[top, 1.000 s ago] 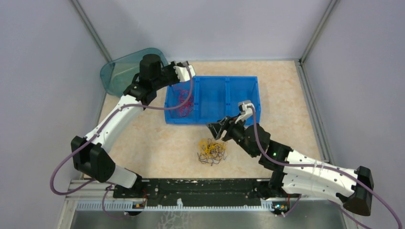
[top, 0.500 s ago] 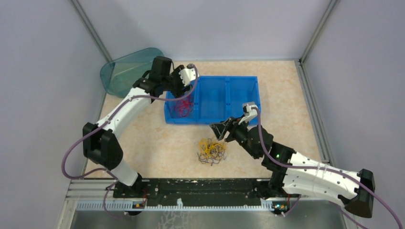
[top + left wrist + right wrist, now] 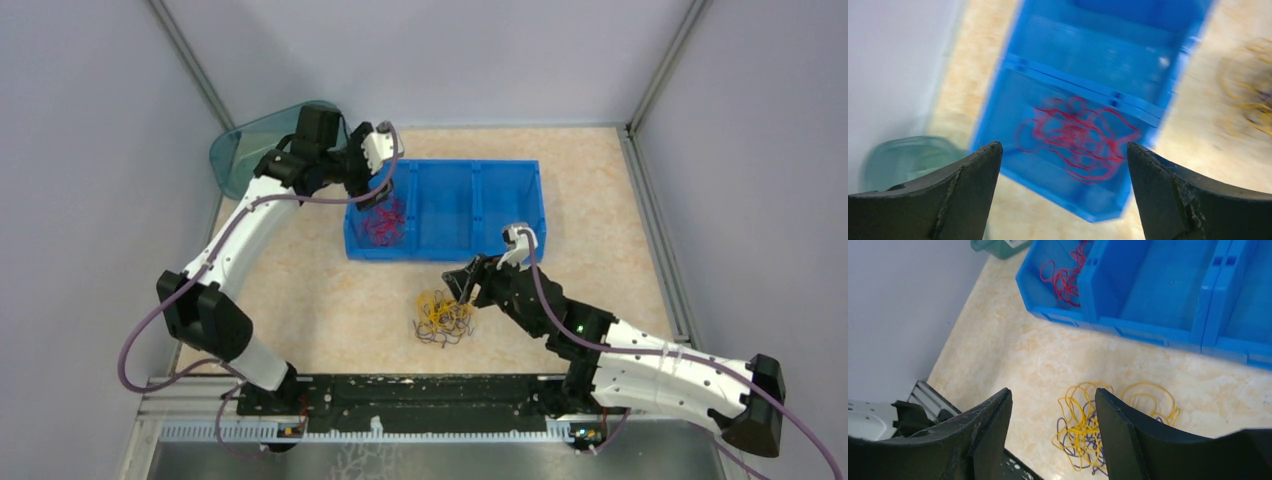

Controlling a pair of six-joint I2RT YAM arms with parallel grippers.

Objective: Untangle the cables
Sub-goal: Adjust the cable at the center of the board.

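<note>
- Red cables (image 3: 1075,137) lie in the left compartment of the blue bin (image 3: 430,250), upper middle of the top view.
- Yellow and dark purple cables (image 3: 444,317) sit tangled on the table (image 3: 330,290), just below the bin.
- We see the left end effector (image 3: 1063,146) spread wide above the red ones.
- Our right end effector (image 3: 1052,392) is partly open over the tangle.

A robotics lab test cell: plain grey panel walls (image 3: 80,150), aluminium corner posts (image 3: 191,60), black mounting rail (image 3: 420,392)

Red cables (image 3: 384,219) in left compartment of blue bin (image 3: 446,205); yellow-purple tangle (image 3: 445,317) on table (image 3: 320,290).
</note>
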